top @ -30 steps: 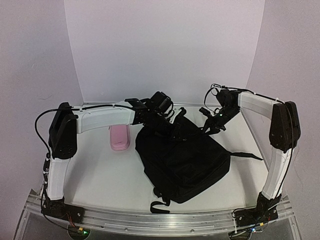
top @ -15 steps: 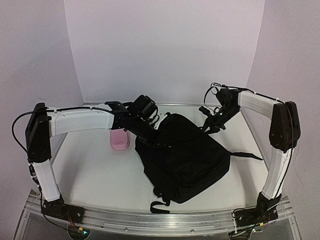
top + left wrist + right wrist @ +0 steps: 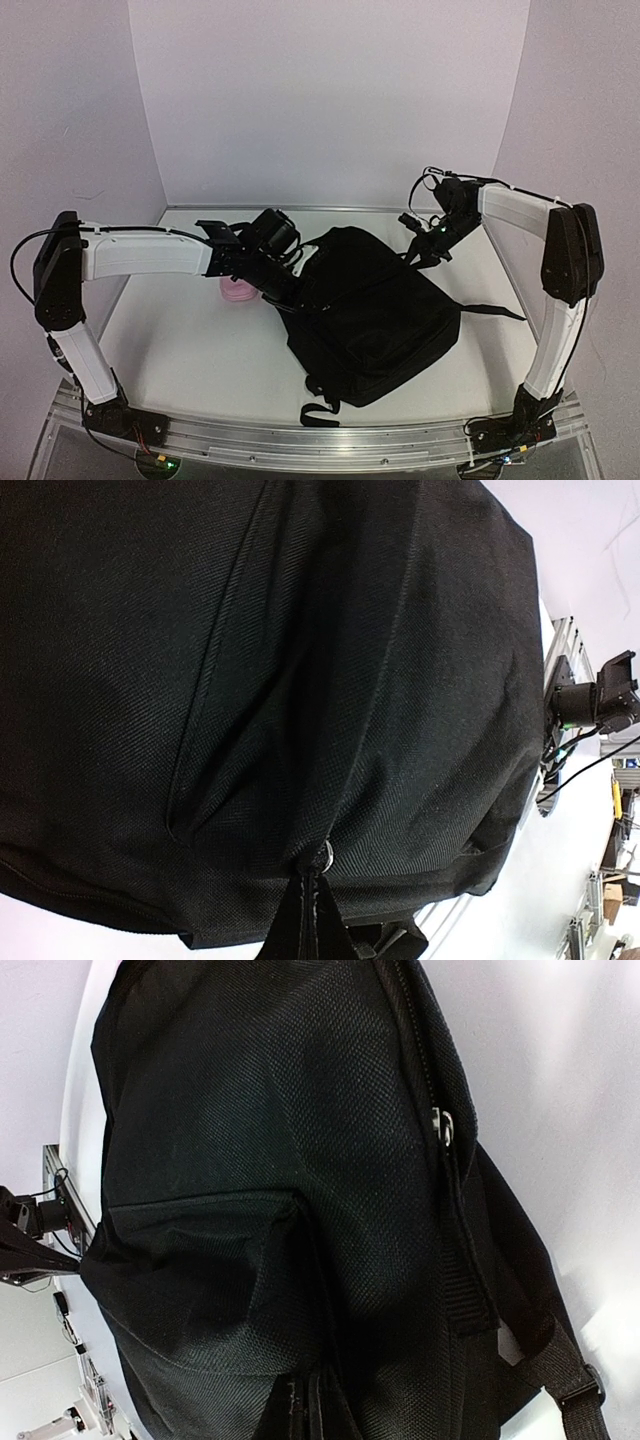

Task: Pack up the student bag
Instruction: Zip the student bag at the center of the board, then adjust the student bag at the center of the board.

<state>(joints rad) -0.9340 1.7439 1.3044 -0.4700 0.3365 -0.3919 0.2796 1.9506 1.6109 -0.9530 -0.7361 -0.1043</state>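
The student bag [image 3: 380,315], a big black fabric backpack, lies in the middle of the table and fills both wrist views [image 3: 300,630] [image 3: 250,1160]. My left gripper [image 3: 300,288] is shut on a zip pull at the bag's upper left edge. In the left wrist view its fingertips [image 3: 318,900] pinch the zip pull at a small metal ring [image 3: 322,857]. My right gripper [image 3: 418,252] is shut on the bag's upper right corner. In the right wrist view its closed tips [image 3: 322,1410] grip the fabric, and a zip pull [image 3: 441,1125] shows along the zip.
A pink pencil case [image 3: 236,293] lies left of the bag, mostly covered by my left arm. One black strap [image 3: 490,310] trails right and another [image 3: 320,410] curls toward the metal front rail [image 3: 320,440]. White walls enclose the table.
My left gripper has moved left and nearer, drawing a zip pull along the bag and covering most of the pink case. The right gripper has held still.
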